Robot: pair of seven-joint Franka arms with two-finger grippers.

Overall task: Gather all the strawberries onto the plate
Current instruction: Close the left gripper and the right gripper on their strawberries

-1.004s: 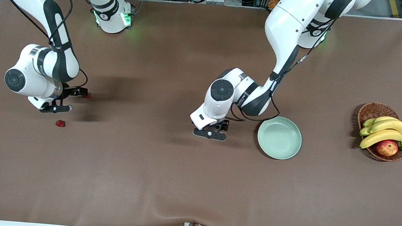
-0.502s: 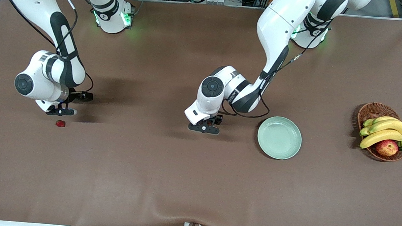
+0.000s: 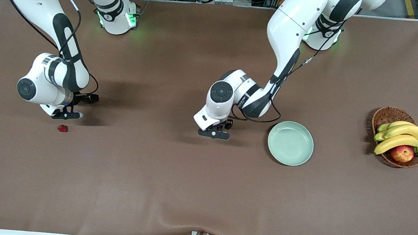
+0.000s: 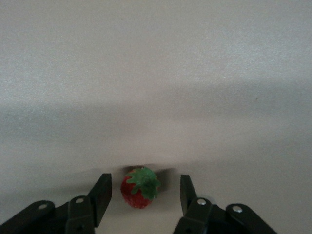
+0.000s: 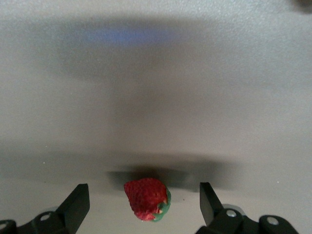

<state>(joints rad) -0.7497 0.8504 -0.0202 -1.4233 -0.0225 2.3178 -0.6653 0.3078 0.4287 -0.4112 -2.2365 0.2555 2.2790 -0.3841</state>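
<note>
**Two pickups lined up, neither closed yet**

Judged to be at the grasping step: no berry lifted, and nothing in the plate (image 3: 290,143), which lies bare toward the left arm's end of the table (image 3: 187,191).

Down low just beside the plate, toward the right arm's end: the left gripper (image 4: 144,186). Partway drawn in around the first strawberry (image 4: 139,191), with a sliver of cloth showing on either side of the fruit. So apart, and not yet pinching.

Low over the right arm's end of the table: the right gripper (image 5: 144,192). Spread wide, with the second strawberry (image 5: 145,199) centred in the gap and well clear of both fingers.

Visible in the front view: a lone strawberry (image 3: 63,128) resting on the cloth, a little nearer to the front camera than the right arm's hand. Cannot tell whether this is the same berry as the one in the right wrist view or another.

Next on the left: finish the squeeze gently, lift straight up, make the short hop over the rim, then release low inside the dish. Next on the right: close evenly from both sides, raise, then carry the long way across to the plate.

Probably best staggered, to avoid a meeting of wrists above the dish. Also worth a light touch, since small rounded fruit is likely to roll or slip under a lopsided pinch.
</note>
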